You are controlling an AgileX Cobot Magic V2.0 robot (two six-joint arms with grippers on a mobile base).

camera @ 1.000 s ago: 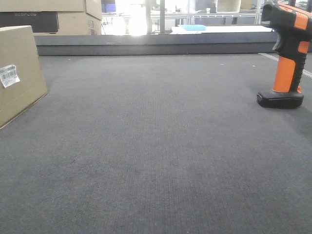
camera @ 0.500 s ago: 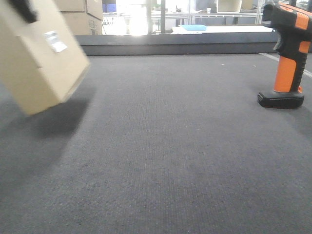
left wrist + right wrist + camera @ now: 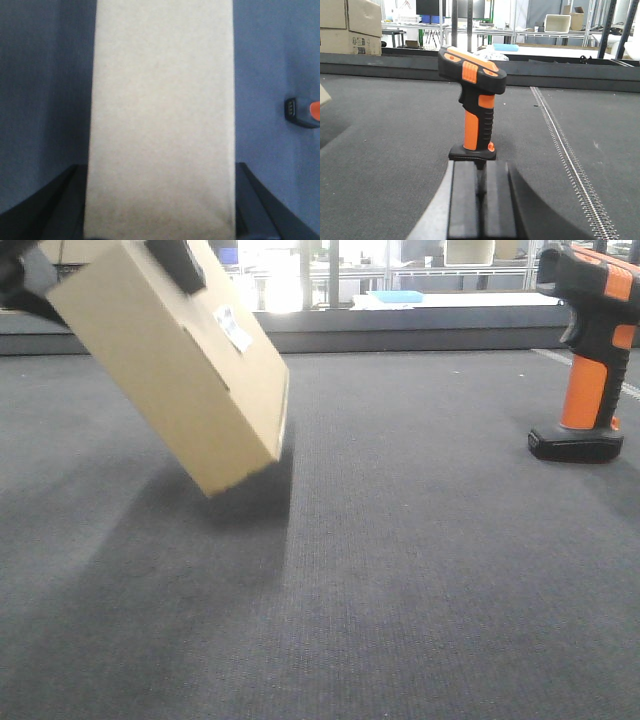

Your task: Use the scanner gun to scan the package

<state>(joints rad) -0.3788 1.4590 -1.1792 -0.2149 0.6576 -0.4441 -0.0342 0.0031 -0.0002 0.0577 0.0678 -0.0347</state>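
Note:
A tan cardboard package (image 3: 185, 380) with a white barcode label (image 3: 233, 328) hangs tilted above the dark grey mat, its low corner near the surface. My left gripper (image 3: 100, 275) is shut on it, one black finger (image 3: 178, 262) on each side; in the left wrist view the package (image 3: 160, 100) fills the middle between the fingers (image 3: 65, 200). The orange and black scanner gun (image 3: 590, 350) stands upright on its base at the far right. My right gripper (image 3: 481, 167) is shut and empty, its tips well short of the scanner's base (image 3: 472, 152).
A raised dark ledge (image 3: 400, 340) runs along the back of the mat. Stacked cardboard boxes (image 3: 350, 25) and shelving stand beyond it. A metal toothed strip (image 3: 570, 160) runs across the mat to the right of the scanner.
The package was lifted off the mat at the left and has swung up and to the right, tilted. The scanner has not moved.

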